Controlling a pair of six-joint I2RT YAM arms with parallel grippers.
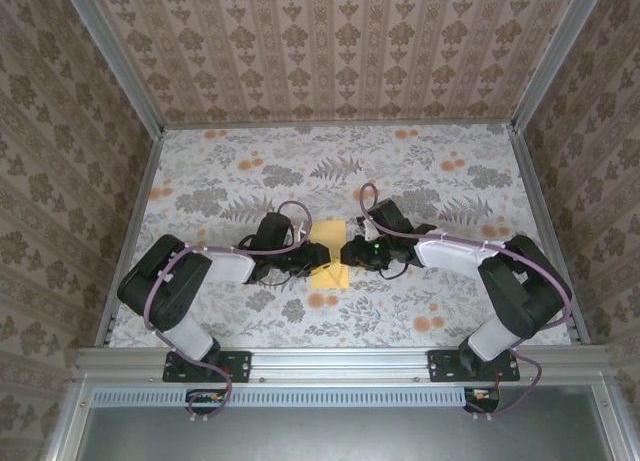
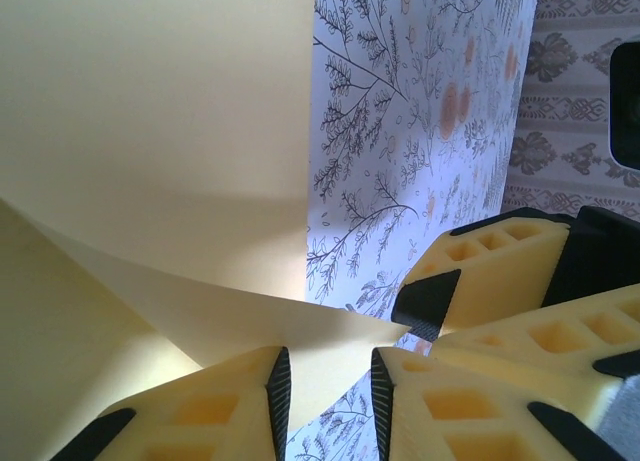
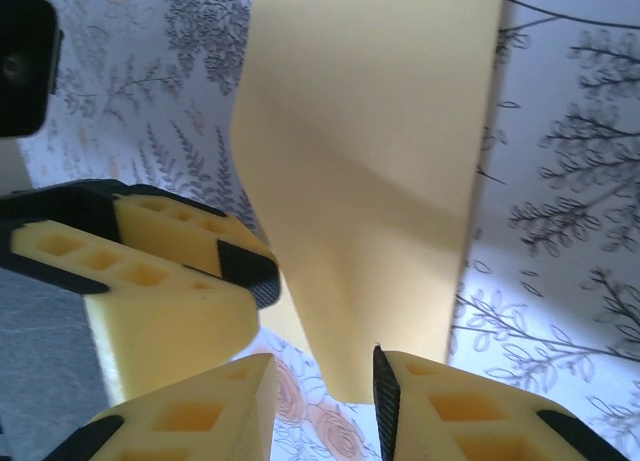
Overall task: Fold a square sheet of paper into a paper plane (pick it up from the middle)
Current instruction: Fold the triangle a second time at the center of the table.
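The square sheet of paper point(image 1: 330, 275) is plain yellow and lies mid-table on the floral cloth, between both grippers. In the left wrist view the sheet point(image 2: 150, 111) shows a raised folded flap. The flap's point runs right across the gap of my left gripper point(image 2: 328, 381), whose jaws stand apart around it. My left gripper point(image 1: 312, 258) faces my right gripper point(image 1: 350, 253) closely, and the right one's fingers point(image 2: 490, 266) sit just beyond the flap tip. In the right wrist view the sheet point(image 3: 380, 131) curves down into my open right gripper point(image 3: 325, 381). A paper plane is out of view.
The floral table point(image 1: 450, 181) is boxed in by patterned walls point(image 1: 330, 41) on three sides, with metal rails along the edges. In the right wrist view the left gripper's fingers point(image 3: 150, 271) crowd in from the left.
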